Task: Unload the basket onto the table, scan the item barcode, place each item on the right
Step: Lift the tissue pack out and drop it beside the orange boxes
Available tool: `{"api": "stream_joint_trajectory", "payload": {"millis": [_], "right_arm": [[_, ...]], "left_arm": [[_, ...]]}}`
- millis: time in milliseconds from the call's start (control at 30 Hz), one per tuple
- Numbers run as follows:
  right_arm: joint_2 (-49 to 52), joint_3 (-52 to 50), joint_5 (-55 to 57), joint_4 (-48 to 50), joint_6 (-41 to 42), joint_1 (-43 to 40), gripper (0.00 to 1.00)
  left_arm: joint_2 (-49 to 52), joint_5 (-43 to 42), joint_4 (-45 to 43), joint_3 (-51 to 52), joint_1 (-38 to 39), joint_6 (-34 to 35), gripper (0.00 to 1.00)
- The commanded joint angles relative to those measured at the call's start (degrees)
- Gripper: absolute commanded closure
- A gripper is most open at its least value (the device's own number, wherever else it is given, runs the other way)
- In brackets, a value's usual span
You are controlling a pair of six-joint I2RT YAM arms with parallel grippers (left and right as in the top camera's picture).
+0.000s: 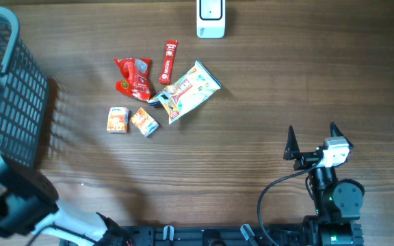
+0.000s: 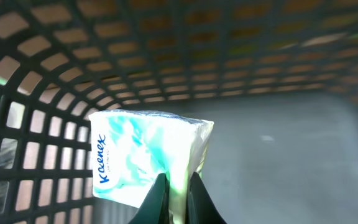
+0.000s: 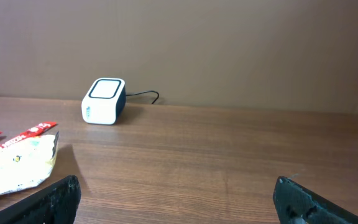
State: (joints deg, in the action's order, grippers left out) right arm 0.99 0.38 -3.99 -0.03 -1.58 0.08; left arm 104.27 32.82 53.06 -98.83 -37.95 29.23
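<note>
Clamped tight in the left gripper (image 2: 178, 183), down inside the mesh basket (image 1: 16, 96): a tissue pack (image 2: 145, 155) marked "Kleenex". Spread wide and empty, the right gripper (image 3: 176, 190), facing the white scanner (image 3: 103, 101). Red stick sachet (image 1: 169, 60) lettering too small, possibly Nescafé.

Overhead looks straight down; right wrist faces scanner (image 3: 103, 101) (shared).

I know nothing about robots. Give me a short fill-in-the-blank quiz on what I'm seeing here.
1. The left hand is shut on a tissue pack inside the mesh ____.
2. The right hand holds nothing and is ____.
3. The brand printed on the tissue pack reads ____.
Missing words: basket; open; Kleenex.
</note>
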Motion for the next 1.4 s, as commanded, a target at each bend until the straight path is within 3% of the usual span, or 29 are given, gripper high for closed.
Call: {"api": "stream_joint_trajectory", "payload": {"millis": [0,300,533,667,933,1367], "right_arm": [[-0.4,-0.1,0.8,0.1,0.5,0.2,0.00],[-0.4,-0.1,0.8,0.1,0.5,0.2,0.00],[-0.4,-0.1,0.8,0.1,0.5,0.2,0.00],[-0.4,-0.1,0.8,0.1,0.5,0.2,0.00],[-0.4,-0.1,0.8,0.1,0.5,0.2,0.00],[-0.4,-0.1,0.8,0.1,0.5,0.2,0.00]], "left_arm": [[-8.6,-10.3,-1.5,0.0,0.7,0.2,0.96],[-23.7,-26.8,-2.8,0.0,3.8,4.7,0.96],[-30.0,-45.5,2.1,0.0,14.0,4.6,0.96],[-28.1,-46.1,8.5,1.2,26.3,3.4,0.96],[-17.9,-43.0,7.8,9.7,43.8,1.0,0.96],[3.8,-40.7,6.4,11.6,51.6,1.0,0.96]]}}
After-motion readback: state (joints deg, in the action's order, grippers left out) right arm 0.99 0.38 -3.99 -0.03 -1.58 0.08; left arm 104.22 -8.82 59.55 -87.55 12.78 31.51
